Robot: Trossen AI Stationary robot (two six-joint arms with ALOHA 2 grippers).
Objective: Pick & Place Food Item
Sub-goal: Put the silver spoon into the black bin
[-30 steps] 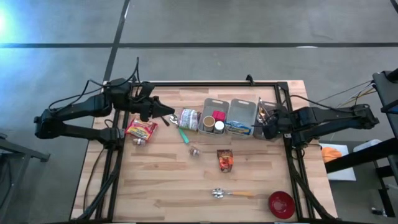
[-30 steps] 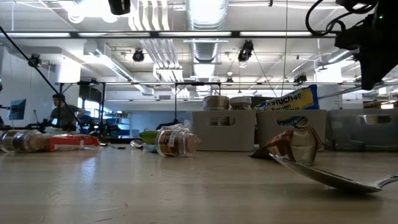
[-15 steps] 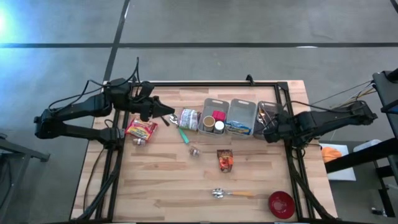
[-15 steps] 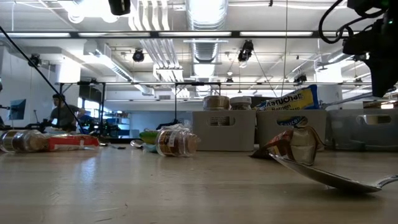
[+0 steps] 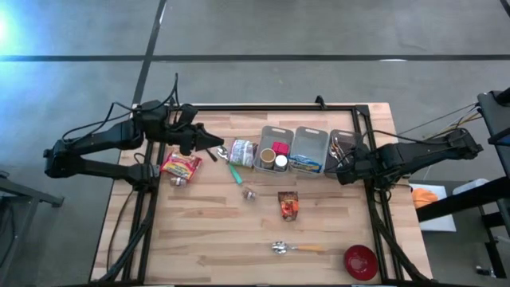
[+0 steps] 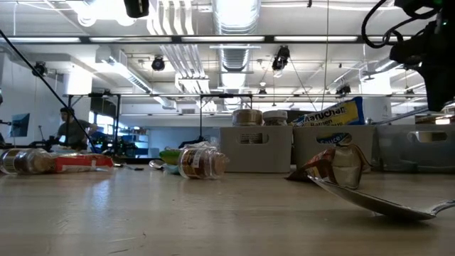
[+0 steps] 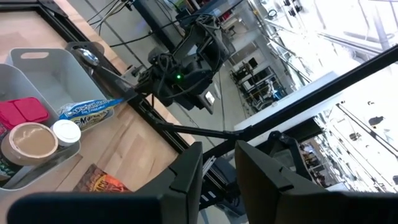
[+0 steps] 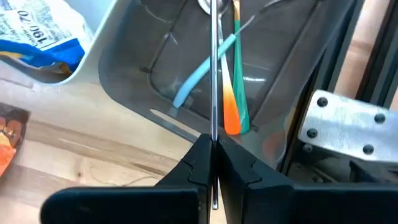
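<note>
Ramen packet [image 5: 307, 162] beside utensil bin [image 5: 341, 140]

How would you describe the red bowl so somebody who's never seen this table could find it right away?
Start at the wooden table and go to its near right corner, far from the row of three grey bins. The red bowl sits there, just right of a wooden-handled spoon. It is the only round, all-red thing on the table.

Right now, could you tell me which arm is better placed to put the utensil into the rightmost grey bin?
The right. Its gripper is shut on a thin metal utensil over the rightmost bin. The left gripper waits across the table.
</note>
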